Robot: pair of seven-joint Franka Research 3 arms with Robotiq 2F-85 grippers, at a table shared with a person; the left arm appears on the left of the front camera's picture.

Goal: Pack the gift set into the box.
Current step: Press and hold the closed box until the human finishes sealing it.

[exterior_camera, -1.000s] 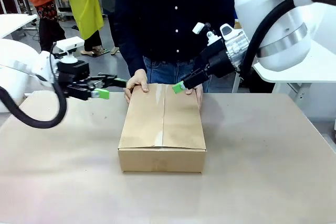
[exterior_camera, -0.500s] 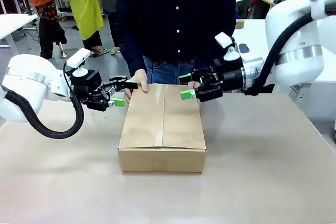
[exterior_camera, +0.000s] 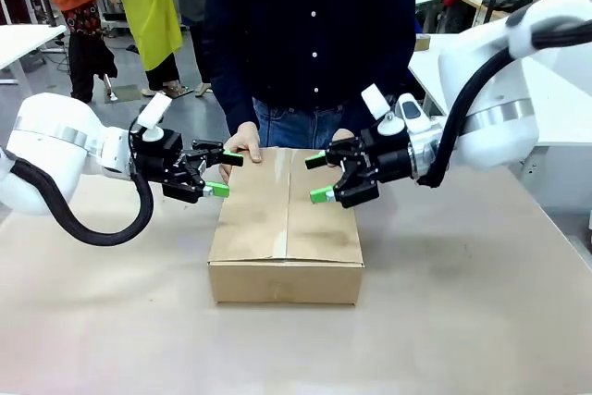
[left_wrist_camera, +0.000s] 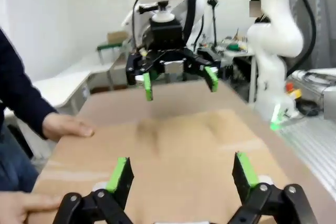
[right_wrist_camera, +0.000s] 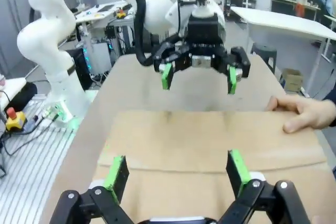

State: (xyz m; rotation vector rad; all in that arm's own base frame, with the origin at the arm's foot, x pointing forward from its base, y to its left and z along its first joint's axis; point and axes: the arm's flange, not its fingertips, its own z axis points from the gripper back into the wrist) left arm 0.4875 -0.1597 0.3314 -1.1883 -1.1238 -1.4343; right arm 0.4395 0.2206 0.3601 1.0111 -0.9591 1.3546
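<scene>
Rectangular brown corrugated box [exterior_camera: 285, 228] lying closed, left gripper [exterior_camera: 225, 174] and right gripper [exterior_camera: 317, 178] hovering beside it, jaws spread, person's hand [exterior_camera: 242, 145] resting on far edge

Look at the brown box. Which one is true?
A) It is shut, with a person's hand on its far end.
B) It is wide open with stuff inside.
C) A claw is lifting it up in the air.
A: the box sits shut on the table with a person's hand on its far end, while the left claw and right claw are open and hold nothing.
</scene>
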